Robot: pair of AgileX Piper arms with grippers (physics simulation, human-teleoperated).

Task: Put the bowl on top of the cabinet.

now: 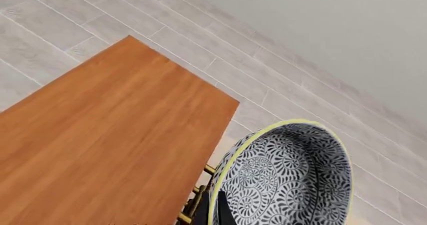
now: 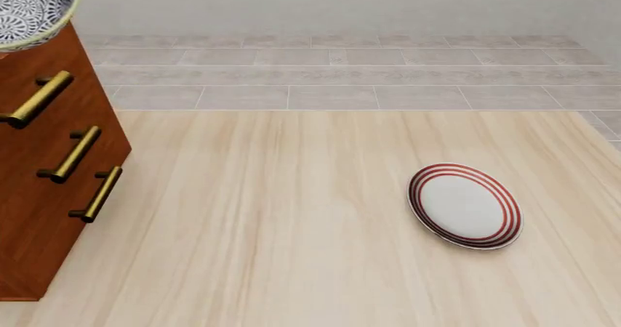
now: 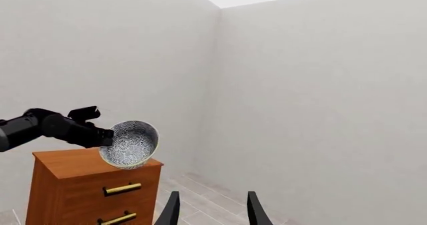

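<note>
The bowl (image 3: 130, 144) hangs in the air at the front corner of the cabinet (image 3: 87, 187), pinched at its rim by the left gripper (image 3: 100, 133), whose jaws are closed on that rim. In the right wrist view the bowl is tipped steeply on its side, its mouth facing away from the arm, and its lower edge sits at or just above the cabinet's top edge; whether it touches the wood cannot be told. A rim grip like this probably explains the tilt: the bowl is carried by one edge, so it will likely need levelling before it can be set down flat. The left wrist view shows the broad top of the cabinet, a smooth, flat, reddish-brown wooden panel with fine grain, lying beside the bowl as the landing place. The bowl is deep, round and glazed, covered inside and out with dense dark-blue-and-white floral rosettes, with a pale yellowish rim. Brass bar handles (image 2: 73, 153) stand out from the cabinet's front. The right gripper (image 3: 212, 210) is raised well apart from all this, its dark jaws parted with nothing between them, plainly idle. On the pale wood-grain table (image 2: 291, 232) lies a flat white plate (image 2: 465, 206) ringed in red, far from the cabinet and no part of the job.
</note>
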